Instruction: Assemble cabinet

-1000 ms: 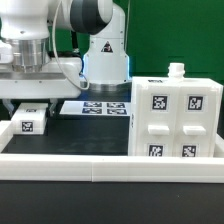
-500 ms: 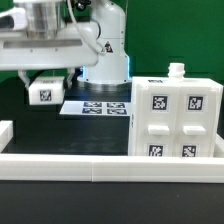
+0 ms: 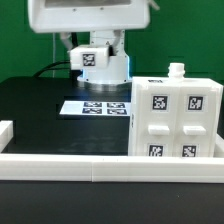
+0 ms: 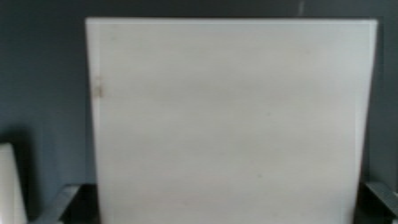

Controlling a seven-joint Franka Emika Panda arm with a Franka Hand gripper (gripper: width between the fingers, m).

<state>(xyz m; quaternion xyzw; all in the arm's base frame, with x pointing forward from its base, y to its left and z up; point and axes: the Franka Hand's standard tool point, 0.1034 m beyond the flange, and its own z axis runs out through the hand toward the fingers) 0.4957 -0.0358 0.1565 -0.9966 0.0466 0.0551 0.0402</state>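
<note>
The cabinet [image 3: 172, 120] is a large white box with several black-and-white tags on its front, standing at the exterior view's right; a small white knob [image 3: 177, 70] sits on its top. My gripper [image 3: 94, 50] is high at the top of the exterior view, left of the cabinet and well above the table. It is shut on a white tagged part [image 3: 95, 57]. In the wrist view this part [image 4: 222, 110] fills most of the picture as a plain white panel, with my gripper [image 4: 222, 205] holding it from both sides.
The marker board [image 3: 97, 107] lies flat on the black table behind and left of the cabinet. A long low white rail [image 3: 90, 167] runs along the front, with a short end piece [image 3: 6, 130] at the exterior view's left. The arm's base [image 3: 105, 70] stands behind.
My gripper has lifted the white tagged part from low at the exterior view's left, up and toward the right. The cabinet has not moved.
</note>
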